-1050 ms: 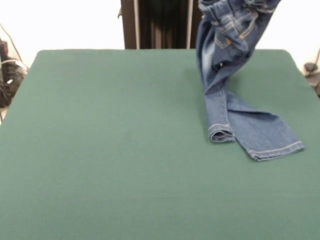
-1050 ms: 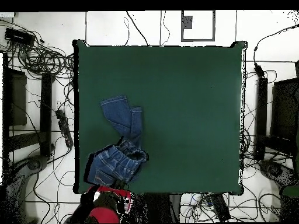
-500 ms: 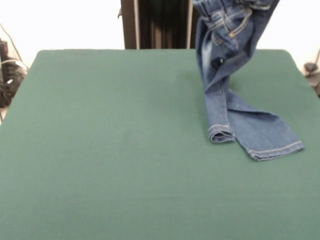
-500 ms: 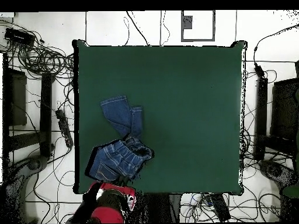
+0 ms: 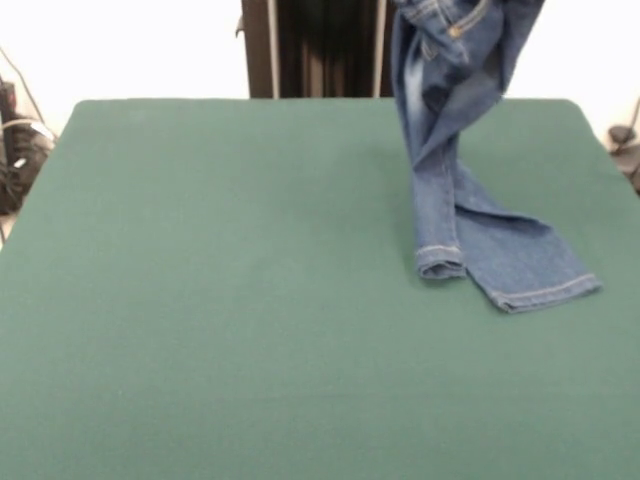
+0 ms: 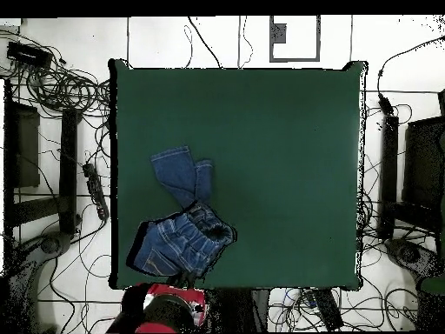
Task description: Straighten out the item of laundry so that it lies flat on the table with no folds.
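Overhead view shows the table [image 6: 278, 156], a broad dark green field filling the frame's centre, with no container on it. The jeans [image 6: 180, 239] sit at its lower left: the waist part bunched and lifted near the bottom edge, the two leg ends [image 6: 181, 172] lying on the cloth just above it. In the front view the jeans [image 5: 455, 90] hang from the upper right of the frame, twisted, down to hems spread on the table [image 5: 220, 300]. The red arm [image 6: 165, 311] shows below the table's bottom edge; its fingers are closed on the jeans' waist.
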